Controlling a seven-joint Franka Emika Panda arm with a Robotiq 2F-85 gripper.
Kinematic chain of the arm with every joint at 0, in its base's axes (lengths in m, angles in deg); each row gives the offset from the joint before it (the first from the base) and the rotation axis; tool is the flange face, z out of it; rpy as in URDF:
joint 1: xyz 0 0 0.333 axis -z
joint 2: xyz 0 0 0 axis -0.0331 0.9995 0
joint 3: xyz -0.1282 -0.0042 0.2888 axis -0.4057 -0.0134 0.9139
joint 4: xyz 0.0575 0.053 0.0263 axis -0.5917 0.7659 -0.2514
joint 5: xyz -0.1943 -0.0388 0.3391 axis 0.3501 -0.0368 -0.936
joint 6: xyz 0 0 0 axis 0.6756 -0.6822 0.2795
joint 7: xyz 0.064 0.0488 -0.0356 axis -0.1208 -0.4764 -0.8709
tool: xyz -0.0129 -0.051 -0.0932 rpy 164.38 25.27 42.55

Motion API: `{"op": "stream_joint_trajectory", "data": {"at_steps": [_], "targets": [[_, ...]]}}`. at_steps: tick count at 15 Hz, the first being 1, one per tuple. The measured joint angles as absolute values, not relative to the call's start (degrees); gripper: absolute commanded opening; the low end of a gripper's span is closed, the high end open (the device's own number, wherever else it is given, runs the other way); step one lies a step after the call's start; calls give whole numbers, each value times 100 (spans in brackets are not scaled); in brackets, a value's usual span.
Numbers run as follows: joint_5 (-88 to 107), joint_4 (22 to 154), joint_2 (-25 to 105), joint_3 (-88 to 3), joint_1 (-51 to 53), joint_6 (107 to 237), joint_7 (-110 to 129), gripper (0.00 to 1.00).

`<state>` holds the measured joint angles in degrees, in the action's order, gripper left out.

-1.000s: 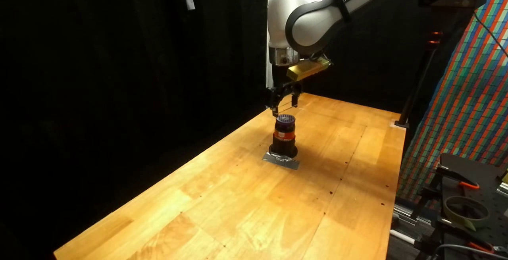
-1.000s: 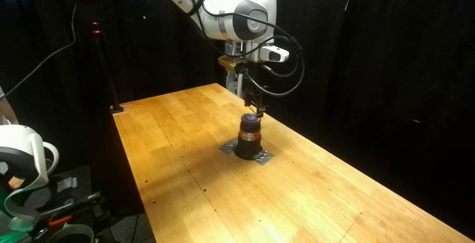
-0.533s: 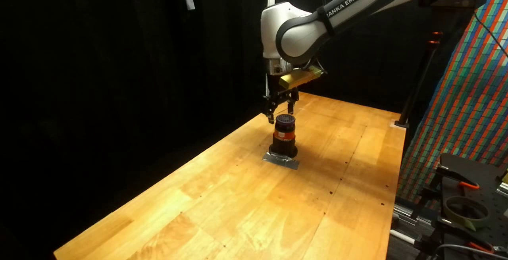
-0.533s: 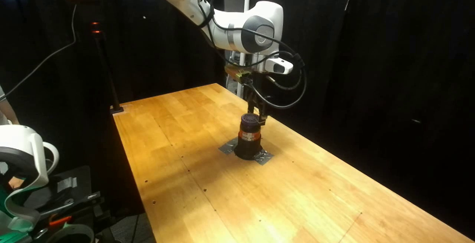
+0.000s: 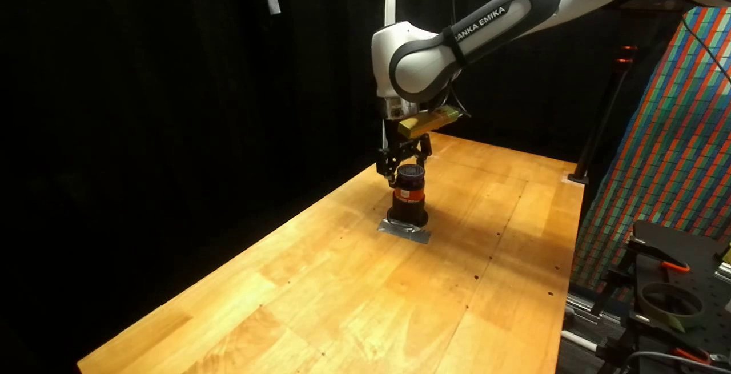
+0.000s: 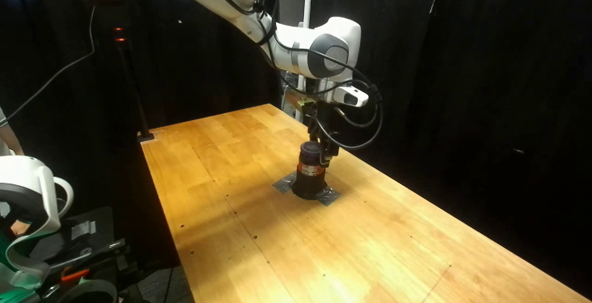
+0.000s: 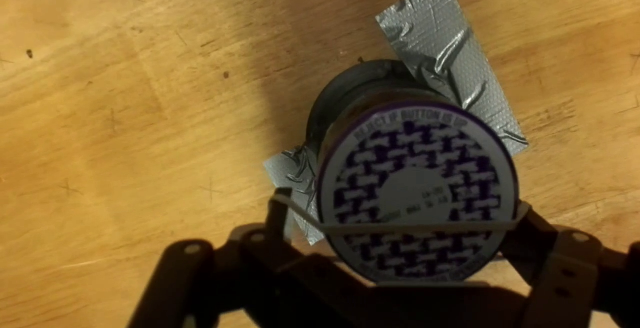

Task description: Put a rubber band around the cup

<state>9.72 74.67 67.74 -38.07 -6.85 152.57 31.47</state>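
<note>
Beside cup (image 6: 311,169), gripper (image 7: 401,203) spread apart, rubber band (image 7: 417,228) stretched on it, crossing cup's top. Looping step, likely; next probably: ease strand past rim, lower.

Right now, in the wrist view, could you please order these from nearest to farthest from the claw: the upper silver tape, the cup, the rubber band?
1. Rubber band: stretched across the claw itself.
2. Cup: beneath one strand of the band, right of centre.
3. Upper silver tape: beyond the cup, toward the upper right.
</note>
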Motion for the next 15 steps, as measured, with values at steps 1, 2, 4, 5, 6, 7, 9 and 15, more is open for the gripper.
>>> {"op": "stream_joint_trajectory", "data": {"at_steps": [1,2,4,5,6,7,9,15], "targets": [[933,7454,6788,-3807,-678,15191,3144,100],[890,7451,6788,-3807,-677,15145,3138,100],[834,7463,6761,-3806,-677,15100,3123,100],[814,7491,6719,-3806,-677,15096,3120,100],[792,7539,6661,-3805,-678,15096,3115,100],[778,7617,6582,-3805,-677,15099,3109,100],[732,7888,6367,-3796,-676,15145,3039,100],[364,8963,5782,-3735,-612,15473,2613,100]]}}
